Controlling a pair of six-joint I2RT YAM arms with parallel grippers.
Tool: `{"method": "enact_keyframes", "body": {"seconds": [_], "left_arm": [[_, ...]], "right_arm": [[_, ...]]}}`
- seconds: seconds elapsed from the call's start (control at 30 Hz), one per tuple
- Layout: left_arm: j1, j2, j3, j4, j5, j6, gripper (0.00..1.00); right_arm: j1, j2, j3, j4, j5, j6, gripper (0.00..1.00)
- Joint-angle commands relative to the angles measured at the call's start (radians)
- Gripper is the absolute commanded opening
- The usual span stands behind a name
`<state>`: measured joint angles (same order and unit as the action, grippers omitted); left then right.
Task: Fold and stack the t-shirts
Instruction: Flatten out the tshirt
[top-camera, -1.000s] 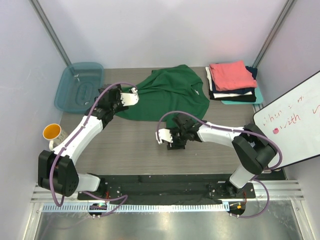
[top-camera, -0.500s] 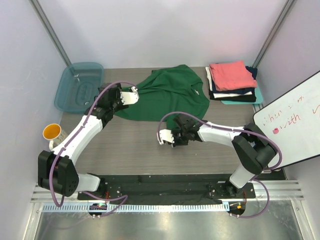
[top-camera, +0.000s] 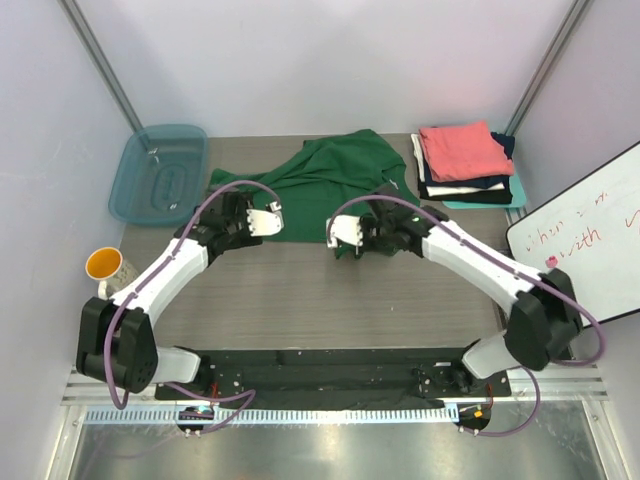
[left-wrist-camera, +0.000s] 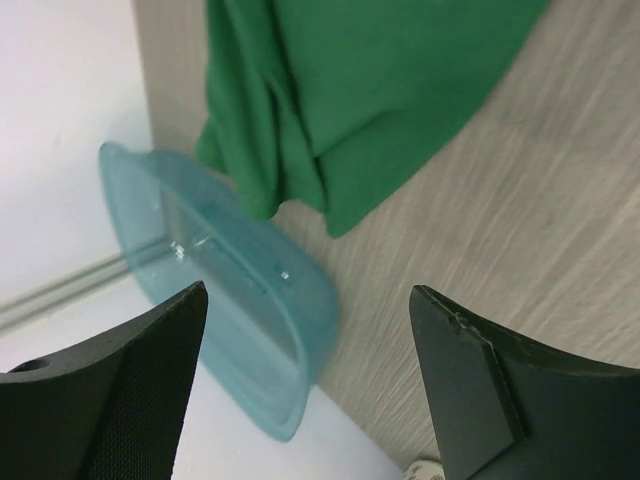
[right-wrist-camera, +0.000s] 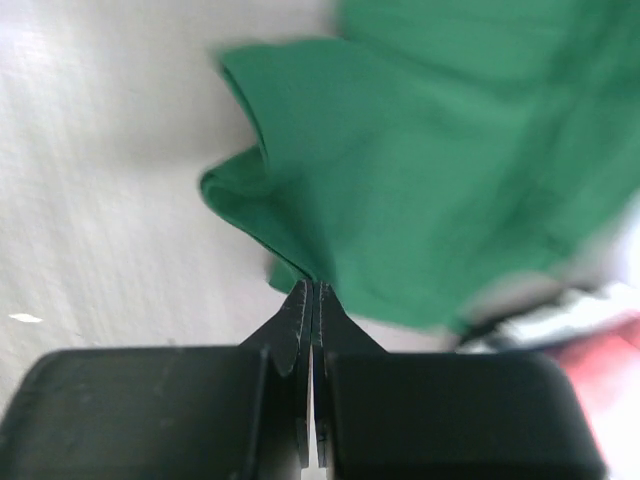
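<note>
One green t-shirt (top-camera: 340, 175) mid-table, one stack of folded t-shirts (top-camera: 462, 152) at the far right corner; right gripper (top-camera: 345, 231), open before, now pinching the green hem; left gripper (top-camera: 264, 219) spread wide.

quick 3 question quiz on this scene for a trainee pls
1. True or false: the right end effector is shut on the green t-shirt.
2. Which shirt tops the folded stack? A white, B coral-pink, C teal.
3. Fill in: the left end effector is ___, holding nothing.
Key: 1 true; 2 B; 3 open.
</note>
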<state>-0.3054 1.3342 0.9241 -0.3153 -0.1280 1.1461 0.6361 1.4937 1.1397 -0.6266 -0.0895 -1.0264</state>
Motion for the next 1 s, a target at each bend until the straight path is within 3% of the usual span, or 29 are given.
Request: {"method": "enact_keyframes", "body": {"seconds": [0.0,0.27,0.47,0.7,0.97], "left_arm": [[0.005,0.020,0.012,-0.037,0.125,0.046,0.82],[0.003,0.092,0.056,-0.080,0.240,0.086,0.83],[0.003,0.154,0.016,-0.058,0.200,0.145,0.83],[0.003,0.237,0.048,-0.004,0.171,0.146,0.82],[0.003,0.244,0.088,-0.024,0.186,0.126,0.82]], "right_arm": [[-0.039,-0.116,0.063,-0.076,0.148,-0.057,0.01],[-0.113,-0.161,0.042,-0.094,0.194,-0.093,0.01],[-0.176,-0.139,0.042,-0.058,0.205,-0.162,0.01],[-0.193,0.040,0.040,0.040,0.151,-0.172,0.01],[-0.193,0.290,0.147,0.131,0.140,-0.155,0.01]]}}
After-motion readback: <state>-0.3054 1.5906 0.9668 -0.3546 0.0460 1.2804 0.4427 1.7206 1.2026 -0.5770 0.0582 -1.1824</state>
